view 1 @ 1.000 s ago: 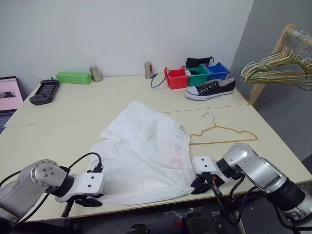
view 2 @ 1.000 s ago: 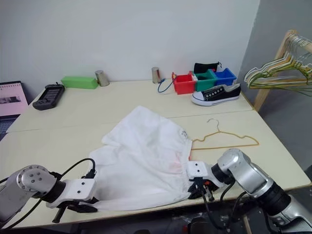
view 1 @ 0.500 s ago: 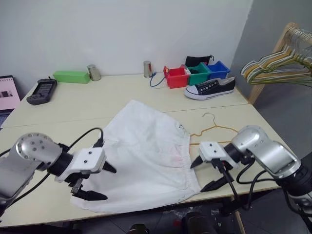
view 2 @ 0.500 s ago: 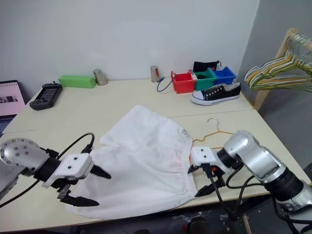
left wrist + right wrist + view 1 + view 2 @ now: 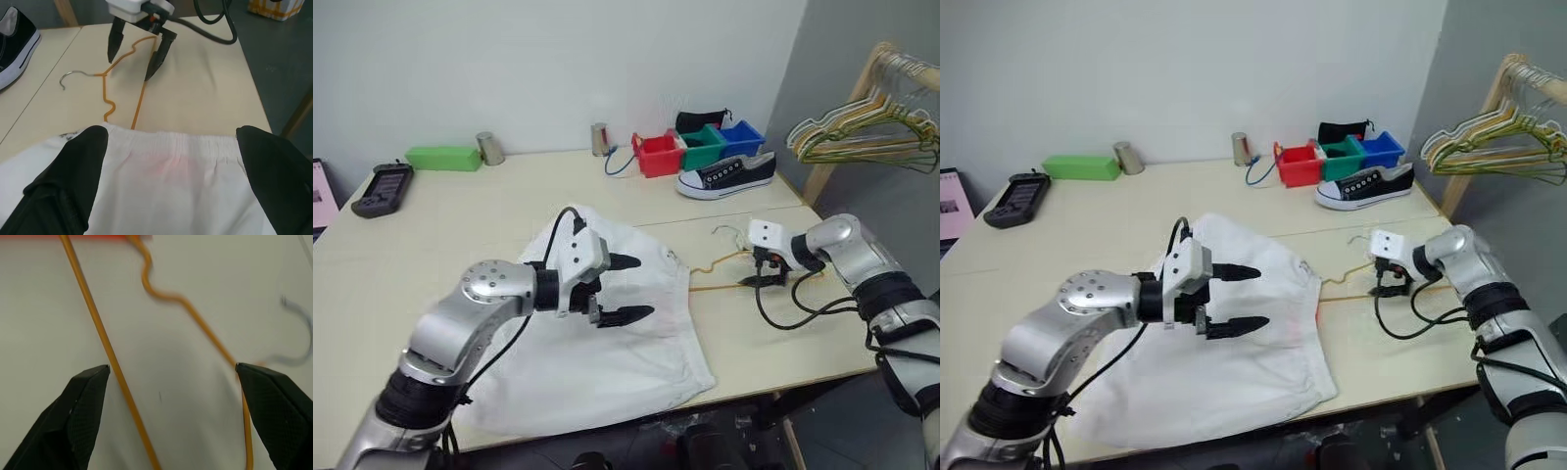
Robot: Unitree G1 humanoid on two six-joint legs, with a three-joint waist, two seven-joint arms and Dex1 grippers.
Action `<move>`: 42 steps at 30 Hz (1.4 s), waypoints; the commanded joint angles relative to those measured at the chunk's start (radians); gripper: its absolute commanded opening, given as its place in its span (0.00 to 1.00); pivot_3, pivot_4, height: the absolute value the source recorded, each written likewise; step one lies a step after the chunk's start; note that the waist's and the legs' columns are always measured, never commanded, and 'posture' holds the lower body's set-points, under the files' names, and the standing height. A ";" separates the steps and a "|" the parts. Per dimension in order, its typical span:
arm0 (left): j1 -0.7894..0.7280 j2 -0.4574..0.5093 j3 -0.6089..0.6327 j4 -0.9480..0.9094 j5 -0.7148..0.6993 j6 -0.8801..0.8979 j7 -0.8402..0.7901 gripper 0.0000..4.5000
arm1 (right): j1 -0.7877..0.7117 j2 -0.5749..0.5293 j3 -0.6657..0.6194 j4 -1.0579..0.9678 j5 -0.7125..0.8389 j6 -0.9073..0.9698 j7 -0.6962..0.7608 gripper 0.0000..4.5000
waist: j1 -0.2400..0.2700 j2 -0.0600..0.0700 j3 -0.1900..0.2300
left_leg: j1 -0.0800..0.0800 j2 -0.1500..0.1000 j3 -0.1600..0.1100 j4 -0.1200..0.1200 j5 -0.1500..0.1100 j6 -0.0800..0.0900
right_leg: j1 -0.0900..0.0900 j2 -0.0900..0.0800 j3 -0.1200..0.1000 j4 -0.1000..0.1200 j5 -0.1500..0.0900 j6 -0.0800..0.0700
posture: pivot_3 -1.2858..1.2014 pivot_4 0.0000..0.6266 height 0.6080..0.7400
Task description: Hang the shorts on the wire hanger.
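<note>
The shorts (image 5: 607,333) lie spread flat on the pale table (image 5: 460,225), their gathered waistband turned toward the wire hanger (image 5: 120,81), which lies flat on the tabletop just beside that waistband. The left gripper (image 5: 625,290) hangs above the middle of the shorts with its two black fingers spread wide and nothing between them; the cloth lies below it, and the waistband and hanger lie out past its fingertips. The right gripper (image 5: 137,56) is poised over the hanger with its jaws wide apart, its tips pointing down at the table; in the right wrist view the hanger's straight bottom wire runs just inside one finger (image 5: 80,406) and the kinked shoulder wire runs toward the other, so the hanger's body lies between the open fingers, with the pale hook (image 5: 298,340) off to one side. Whether the tips touch the wire or the table cannot be told. Beyond the right gripper, a black-and-white sneaker (image 5: 724,176) sits near red, green and blue bins (image 5: 700,149).
</note>
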 commanded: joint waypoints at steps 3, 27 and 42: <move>0.018 0.001 0.036 -0.055 -0.008 0.004 0.030 0.99 | -0.075 0.005 0.004 0.212 -0.093 -0.118 -0.021 0.97 | -0.022 0.000 0.000 | 0.000 0.000 0.002 0.000 0.000 0.000 | 0.000 -0.001 0.001 0.000 -0.002 0.003 | 0.46 0.01 1.00; 0.002 -0.020 0.037 -0.062 -0.015 0.030 0.090 1.00 | -0.092 0.049 -0.079 0.385 -0.132 -0.031 -0.001 0.01 | -0.024 -0.004 -0.008 | 0.012 -0.001 0.002 0.002 0.000 0.001 | 0.016 -0.001 0.001 0.000 -0.001 0.005 | 0.46 0.03 1.00; 0.057 -0.016 0.058 -0.109 -0.023 0.039 0.124 1.00 | -0.054 0.091 -0.261 0.257 0.011 0.517 0.045 0.01 | -0.024 -0.004 -0.011 | 0.012 -0.001 0.001 0.002 0.000 0.001 | 0.016 -0.001 0.001 0.000 -0.001 0.005 | 0.46 0.03 1.00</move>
